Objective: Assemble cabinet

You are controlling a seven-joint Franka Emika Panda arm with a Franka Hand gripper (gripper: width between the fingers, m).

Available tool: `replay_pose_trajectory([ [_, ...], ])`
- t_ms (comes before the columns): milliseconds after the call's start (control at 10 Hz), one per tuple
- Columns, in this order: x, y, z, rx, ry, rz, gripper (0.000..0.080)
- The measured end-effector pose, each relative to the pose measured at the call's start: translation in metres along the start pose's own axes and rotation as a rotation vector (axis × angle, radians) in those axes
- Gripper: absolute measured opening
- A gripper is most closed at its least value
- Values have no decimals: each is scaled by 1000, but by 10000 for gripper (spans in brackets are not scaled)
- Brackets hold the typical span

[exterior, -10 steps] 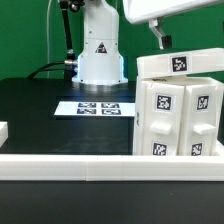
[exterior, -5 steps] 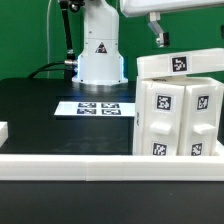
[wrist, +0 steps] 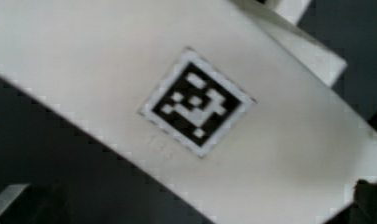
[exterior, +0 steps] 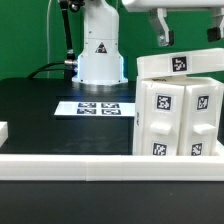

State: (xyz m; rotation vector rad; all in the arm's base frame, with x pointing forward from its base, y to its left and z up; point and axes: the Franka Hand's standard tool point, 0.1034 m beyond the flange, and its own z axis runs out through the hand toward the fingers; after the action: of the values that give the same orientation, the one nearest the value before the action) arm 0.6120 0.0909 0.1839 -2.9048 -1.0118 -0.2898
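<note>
The cabinet [exterior: 180, 105] is a large white box with black-and-white tags, at the exterior view's right on the black table. Its front shows tagged panels with small knobs, and its top slab [exterior: 180, 64] carries one tag on its front edge and another on its top face. My gripper [exterior: 188, 32] hangs just above that top slab. It is open, with the fingers [exterior: 163, 34] spread wide and nothing between them. The wrist view is filled by the cabinet's white top face with its tag [wrist: 203, 100], seen close and blurred.
The marker board [exterior: 96, 108] lies flat on the table in front of the robot base [exterior: 99, 50]. A long white border rail [exterior: 70, 164] runs along the front edge. A small white piece [exterior: 3, 132] sits at the exterior view's left edge.
My gripper has shifted a little at the same height above the cabinet's top, staying open. The cabinet has not moved.
</note>
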Motion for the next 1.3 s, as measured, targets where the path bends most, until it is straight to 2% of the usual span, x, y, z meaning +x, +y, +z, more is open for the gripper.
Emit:
replay_pose_trajectory([
  [700,-1,-6,4,-64,-95,-658,797],
  [900,-5,-9,7,-60,-98,-599,797],
  [1100,-15,-14,18,-65,-94,-576,797],
  [1300,-20,-12,20,-62,-98,-569,797],
])
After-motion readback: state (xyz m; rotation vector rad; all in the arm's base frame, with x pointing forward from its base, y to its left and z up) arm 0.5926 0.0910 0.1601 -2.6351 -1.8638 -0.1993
